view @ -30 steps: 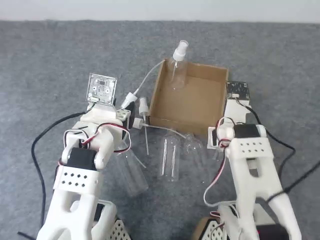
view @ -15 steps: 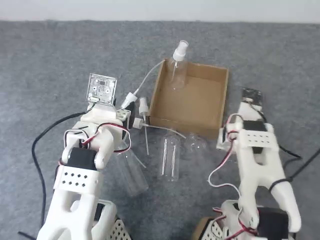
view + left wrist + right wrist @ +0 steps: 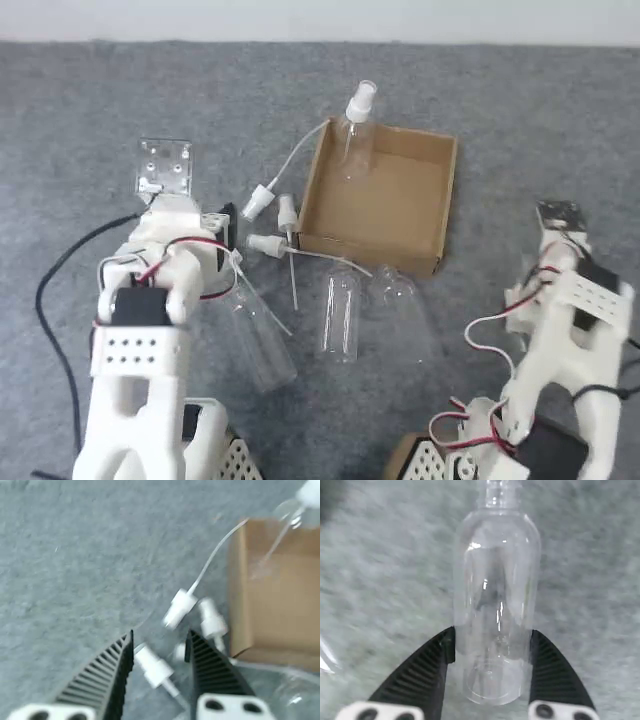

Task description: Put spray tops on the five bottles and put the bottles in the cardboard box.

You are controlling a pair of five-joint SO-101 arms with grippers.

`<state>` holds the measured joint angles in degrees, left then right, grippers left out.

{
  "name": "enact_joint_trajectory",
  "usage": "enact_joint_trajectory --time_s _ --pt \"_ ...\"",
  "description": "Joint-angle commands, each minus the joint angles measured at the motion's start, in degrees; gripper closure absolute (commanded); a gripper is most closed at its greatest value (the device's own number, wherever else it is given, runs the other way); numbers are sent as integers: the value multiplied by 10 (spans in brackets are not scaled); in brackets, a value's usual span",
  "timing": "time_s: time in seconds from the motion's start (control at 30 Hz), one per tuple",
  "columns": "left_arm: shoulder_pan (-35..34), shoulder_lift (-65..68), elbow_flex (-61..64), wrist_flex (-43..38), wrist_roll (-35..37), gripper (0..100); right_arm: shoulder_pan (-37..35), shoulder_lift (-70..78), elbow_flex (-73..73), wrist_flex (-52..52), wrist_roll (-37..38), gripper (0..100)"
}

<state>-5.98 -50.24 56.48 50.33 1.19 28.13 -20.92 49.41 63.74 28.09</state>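
Right wrist view: the held bottle (image 3: 497, 580) sits between the fingers of the right gripper (image 3: 491, 637), which clamp its lower body; the open neck points away, over the grey carpet (image 3: 380, 555). Handling, as a judgement: empty clear plastic, hence light, smooth and thin-walled; a hard squeeze probably dents it, a slack one lets it slip. The lower body near the stiffer base looks the best hold, leaving the neck free for a top.

Bottles, counted: five. One is held. Three lie uncapped on the carpet just in front of the box (image 3: 380, 255): left bottle (image 3: 262, 345), middle bottle (image 3: 340, 315), right bottle (image 3: 402, 300). One capped bottle (image 3: 357, 140) is inside the box at its far wall.

Spray tops, counted: one fitted, four loose on the left arm's side: far top (image 3: 258, 200), middle top (image 3: 288, 212), near top (image 3: 265, 243), and one more by the left bottle's neck. Each trails a thin, bendy tube; take them by the head.

Left gripper (image 3: 160, 636) hangs over the loose tops, fingers spread, holding nothing
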Motion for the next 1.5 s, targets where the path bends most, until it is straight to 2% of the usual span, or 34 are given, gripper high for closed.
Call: enact_joint_trajectory --time_s 0.0,0.17,0.3,0.47,0.9,1.03,1.3,1.47 --pt "-28 122 -73 18 -23 848 36 -2 -15 3 113 858" --pt "-50 335 -230 87 -20 844 51 -1 -15 0 228 857" --pt "-64 472 -338 131 14 839 51 0 -15 0 238 857" --pt "-64 573 -399 143 53 770 51 3 -11 -33 238 854" --pt "-57 681 -411 143 71 784 51 4 -11 -38 238 854" --pt "-40 709 -419 143 24 835 51 4 -11 -38 238 854" --pt "-36 704 -469 145 16 905 73 4 -11 -40 238 854" --pt "-38 704 -554 162 14 918 84 4 -11 -42 239 854"
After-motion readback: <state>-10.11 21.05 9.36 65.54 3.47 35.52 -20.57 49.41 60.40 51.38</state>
